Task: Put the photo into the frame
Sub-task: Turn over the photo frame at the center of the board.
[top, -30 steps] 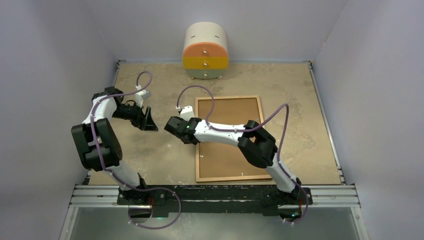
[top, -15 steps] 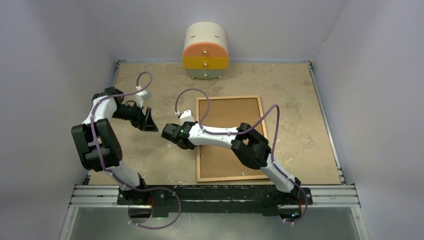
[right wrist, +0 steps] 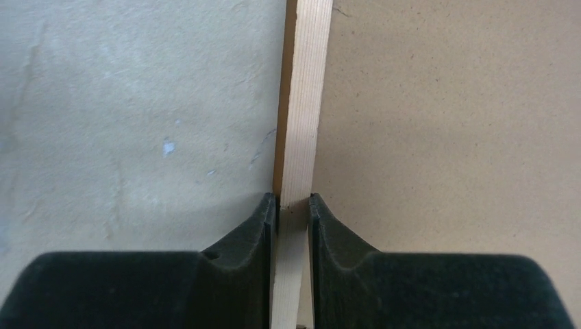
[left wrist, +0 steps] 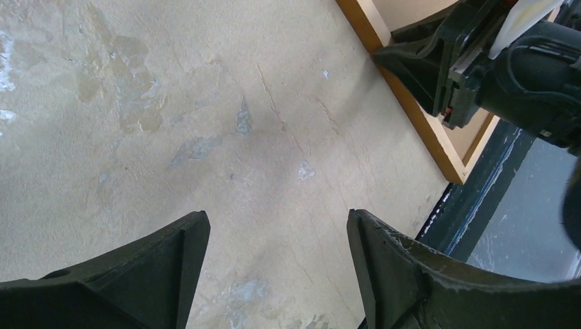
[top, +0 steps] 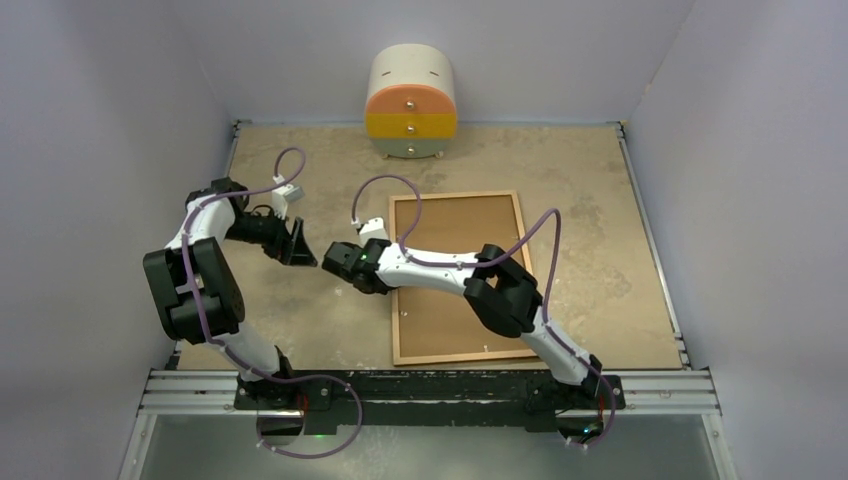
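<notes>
The frame (top: 455, 196) lies flat on the table right of centre, thin wood around a brown backing board (top: 470, 235). My right gripper (top: 385, 280) reaches in from the right and is shut on the frame's left rail. The right wrist view shows the pale rail (right wrist: 305, 103) pinched between both pads (right wrist: 293, 200), board (right wrist: 445, 123) to its right. My left gripper (top: 300, 248) hovers open over bare table left of the frame, nothing between its fingers (left wrist: 277, 219). Its view catches the frame's corner (left wrist: 418, 120) and the right gripper (left wrist: 438, 68). The photo is out of view.
A round cream, orange and yellow drawer unit (top: 411, 102) stands at the back centre. Grey walls close in on three sides. A metal rail (top: 430, 385) runs along the table's near edge, where both arms are bolted.
My right gripper slid a little left and its jaws closed on the frame's left rail. The left gripper has hardly moved and stays open.
</notes>
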`<move>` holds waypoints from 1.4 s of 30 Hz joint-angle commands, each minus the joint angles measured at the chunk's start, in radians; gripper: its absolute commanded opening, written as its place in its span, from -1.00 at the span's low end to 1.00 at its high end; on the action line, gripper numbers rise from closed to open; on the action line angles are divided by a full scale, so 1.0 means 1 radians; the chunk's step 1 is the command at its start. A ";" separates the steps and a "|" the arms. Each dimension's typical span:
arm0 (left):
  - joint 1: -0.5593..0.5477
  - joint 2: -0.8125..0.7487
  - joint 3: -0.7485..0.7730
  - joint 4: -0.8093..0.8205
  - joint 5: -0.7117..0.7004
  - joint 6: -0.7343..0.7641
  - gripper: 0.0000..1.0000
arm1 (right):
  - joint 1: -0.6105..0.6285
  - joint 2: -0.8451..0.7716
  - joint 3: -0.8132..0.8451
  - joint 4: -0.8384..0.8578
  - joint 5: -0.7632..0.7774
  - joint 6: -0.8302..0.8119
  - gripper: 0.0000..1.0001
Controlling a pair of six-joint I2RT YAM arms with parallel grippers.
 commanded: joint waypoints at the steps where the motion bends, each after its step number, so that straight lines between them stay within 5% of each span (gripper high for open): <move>1: 0.009 -0.033 0.011 -0.015 0.036 0.015 0.52 | 0.003 -0.198 0.036 0.115 -0.119 0.044 -1.00; 11: 0.066 -0.061 0.146 -0.187 0.159 0.036 0.43 | -0.057 -0.356 0.263 0.241 -0.381 0.110 -1.00; 15: 0.116 -0.027 0.298 -0.361 0.254 0.072 0.34 | -0.107 -0.429 0.240 0.337 -0.479 0.173 -1.00; 20: 0.120 -0.126 0.373 -0.362 0.335 0.022 0.30 | -0.181 -0.518 0.149 0.439 -0.580 0.251 -1.00; 25: 0.013 -0.162 0.441 -0.272 0.324 -0.109 0.26 | -0.266 -0.650 -0.129 0.648 -0.711 0.373 -1.00; 31: -0.209 -0.237 0.437 0.083 0.214 -0.457 0.24 | -0.345 -0.761 -0.294 0.684 -0.752 0.372 -1.00; 36: -0.398 -0.201 0.487 0.179 0.107 -0.545 0.21 | -0.410 -0.850 -0.363 0.568 -0.749 0.294 -0.59; 42: -0.544 -0.157 0.489 0.238 0.015 -0.574 0.19 | -0.541 -0.945 -0.484 0.502 -0.826 0.276 0.16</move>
